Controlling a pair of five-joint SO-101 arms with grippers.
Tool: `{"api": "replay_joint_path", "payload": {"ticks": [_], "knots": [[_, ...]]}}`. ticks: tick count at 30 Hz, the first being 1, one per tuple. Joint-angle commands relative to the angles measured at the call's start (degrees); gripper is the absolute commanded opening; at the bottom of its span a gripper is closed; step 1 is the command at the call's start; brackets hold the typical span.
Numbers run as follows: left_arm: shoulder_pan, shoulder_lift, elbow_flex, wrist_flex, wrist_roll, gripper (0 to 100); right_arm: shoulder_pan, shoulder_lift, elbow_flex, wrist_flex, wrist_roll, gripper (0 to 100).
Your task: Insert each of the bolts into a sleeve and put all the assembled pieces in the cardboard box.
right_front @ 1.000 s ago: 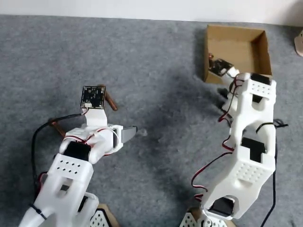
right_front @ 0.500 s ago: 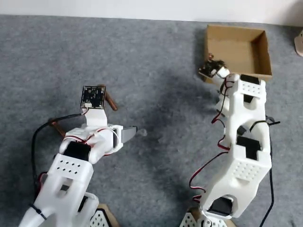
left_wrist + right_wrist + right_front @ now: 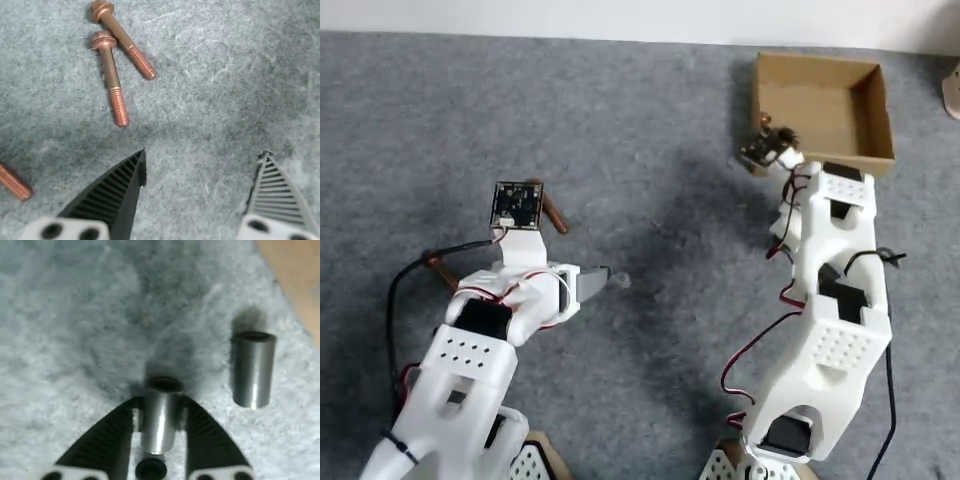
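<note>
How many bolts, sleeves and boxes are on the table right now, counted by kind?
Copper-coloured threaded metal bolts: 3, one cut off at the left wrist view's edge
Grey cylindrical metal sleeves: 3, one between the fingers of the right gripper
Brown cardboard box: 1
Total: 7

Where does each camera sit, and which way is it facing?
High view: fixed overhead, looking down at both arms and the cardboard box.
Left wrist view: on left wrist, looking past the open left gripper at bolts.
Right wrist view: on right wrist, looking past the right gripper, shut on a sleeve.
Shared: high and left wrist views both show bolts.
</note>
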Motion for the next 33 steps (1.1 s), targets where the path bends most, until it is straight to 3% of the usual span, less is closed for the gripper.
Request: {"api": "replay_joint_path", "payload": {"ticks": [1, 8, 15, 22, 33], "knots": [[-3.0, -0.2, -4.4, 0.3, -0.6, 33, -0.6, -0.3, 0.1, -0.1, -6.1, 0.2], [-6.1, -0.1, -8.7, 6.9, 2.0, 33, -1.7, -1.1, -0.2, 4.9, -16.8, 0.5], [-8.2, 2.2, -13.8, 11.4, 1.6, 26, -3.5, -13.1, 3.6, 5.1, -25.7, 0.5], [-9.9, 22.4, -26.1, 14.1, 1.5, 26, -8.1, -32.2, 18.4, 4.4, -28.0, 0.5], [-13.1, 47.3, -47.6, 17.6, 1.6, 26, -8.7, -58.4, 37.3, 1.4, -28.3, 0.5]]}}
